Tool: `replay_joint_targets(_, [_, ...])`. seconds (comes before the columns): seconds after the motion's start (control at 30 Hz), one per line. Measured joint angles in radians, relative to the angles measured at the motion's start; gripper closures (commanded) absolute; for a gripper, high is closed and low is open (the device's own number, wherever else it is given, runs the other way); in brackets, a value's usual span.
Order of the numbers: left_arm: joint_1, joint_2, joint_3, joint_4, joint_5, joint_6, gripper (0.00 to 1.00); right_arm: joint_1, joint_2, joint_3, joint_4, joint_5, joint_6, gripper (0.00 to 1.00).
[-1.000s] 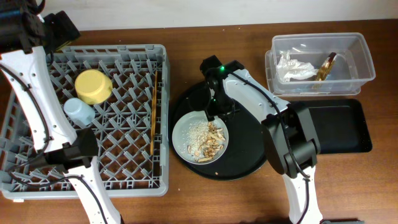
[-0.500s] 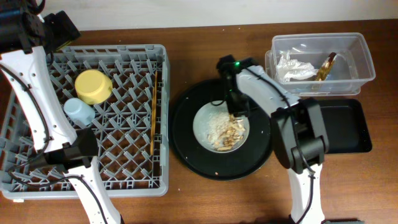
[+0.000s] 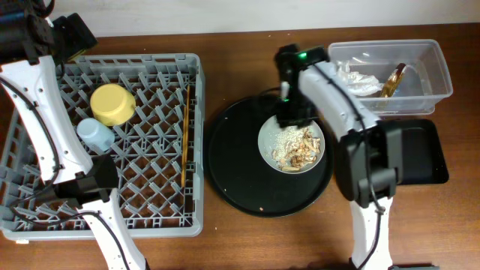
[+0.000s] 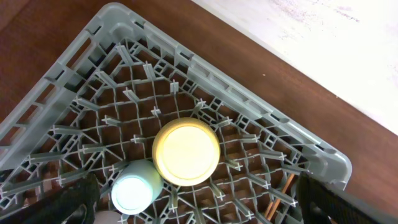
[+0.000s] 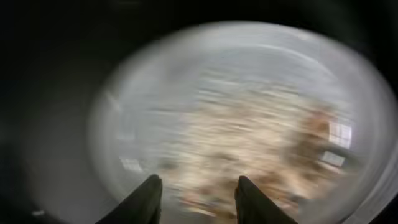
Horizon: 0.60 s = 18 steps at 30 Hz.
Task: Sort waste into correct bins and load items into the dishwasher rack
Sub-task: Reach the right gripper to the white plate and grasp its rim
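Observation:
My right gripper point(image 3: 288, 116) point(image 5: 198, 199) is partly open over the upper-left rim of the pale grey plate point(image 3: 265, 144) point(image 5: 134, 124), which carries rice and brown food scraps point(image 3: 298, 150) point(image 5: 261, 137) over the right side of the round black tray point(image 3: 232, 165). The wrist view is motion-blurred. My left gripper point(image 3: 75, 34) point(image 4: 199, 214) is open and empty above the grey dishwasher rack point(image 3: 165, 217) point(image 4: 118, 18). The rack holds the upturned yellow bowl point(image 3: 112, 103) point(image 4: 186, 151), the light-blue cup point(image 3: 95, 135) point(image 4: 136, 188) and the chopsticks point(image 3: 185, 135) point(image 4: 280, 193). The pink cup is not clearly visible.
The clear tub point(image 3: 442, 75) at the back right holds the white napkin point(image 3: 352, 81) and the gold wrapper point(image 3: 394, 81). The shallow black rectangular tray point(image 3: 416, 154) lies in front of it, right of the plate.
My right gripper has moved the plate with its scraps from the left-centre of the round tray to its right side, towards the bins. The left arm has not moved.

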Motion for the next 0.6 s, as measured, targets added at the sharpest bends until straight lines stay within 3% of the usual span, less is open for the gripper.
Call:
replay_joint_targets(0.1, [0.000, 0.000, 0.000, 0.000, 0.000, 0.000, 0.01, 0.132, 0.000, -0.037, 0.114, -0.021, 0.012, 0.63])
replay_joint_targets(0.2, [0.000, 0.000, 0.000, 0.000, 0.000, 0.000, 0.01, 0.219, 0.000, -0.083, 0.149, 0.078, 0.111, 0.63])
replay_joint_targets(0.43, [0.000, 0.000, 0.000, 0.000, 0.000, 0.000, 0.01, 0.244, -0.001, -0.183, 0.233, 0.203, 0.241, 0.66])
replay_joint_targets(0.53, [0.000, 0.000, 0.000, 0.000, 0.000, 0.000, 0.01, 0.243, -0.001, -0.225, 0.258, 0.207, 0.249, 0.73])
replay_joint_targets(0.6, [0.000, 0.000, 0.000, 0.000, 0.000, 0.000, 0.01, 0.244, -0.002, -0.231, 0.266, 0.207, 0.251, 0.84])
